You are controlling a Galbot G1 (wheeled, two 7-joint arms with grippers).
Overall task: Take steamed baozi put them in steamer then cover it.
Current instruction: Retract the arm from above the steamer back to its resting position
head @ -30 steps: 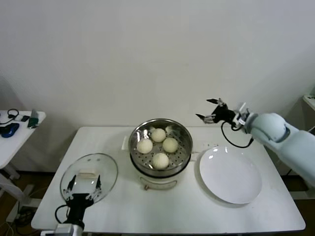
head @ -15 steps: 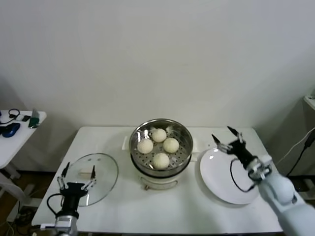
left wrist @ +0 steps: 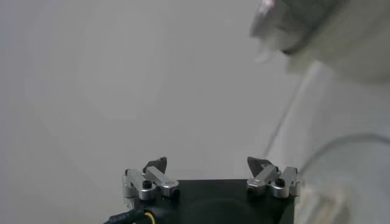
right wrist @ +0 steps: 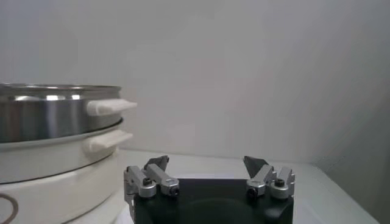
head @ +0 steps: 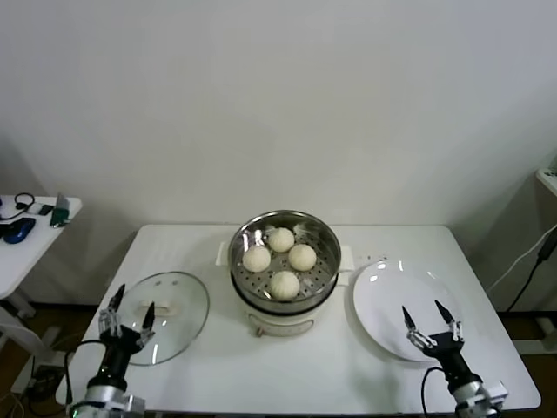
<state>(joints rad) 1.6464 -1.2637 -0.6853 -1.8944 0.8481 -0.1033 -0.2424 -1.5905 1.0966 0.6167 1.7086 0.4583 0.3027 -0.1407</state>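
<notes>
With all four steamed baozi [head: 280, 259] sitting on the perforated tray, the steamer [head: 284, 228] stands uncovered at the middle of the white table [head: 261, 374], shiny steel pot on its white base. One bun lies toward the back, two sit side by side across the centre, and the fourth rests nearest the robot. The cover [head: 178, 306], clear glass with a metal rim and a pale bar handle, lies flat on the table to the left of the steamer, just beside it and not on the pot. Down at the near left edge we have the left gripper [head: 127, 316], fingers spread wide apart with nothing between them, its tips showing over the near rim of the cover in the head view; whether they touch the glass I can't tell. The left wrist view confirms it: both fingers far apart, empty. Over on the other side, the right gripper [head: 432, 325] is low at the near edge of the empty white plate [head: 392, 296], also spread wide and holding nothing. From the right wrist view, the steamer's steel wall and white side handles sit off to one side, well apart from the fingers [right wrist: 155, 175].
</notes>
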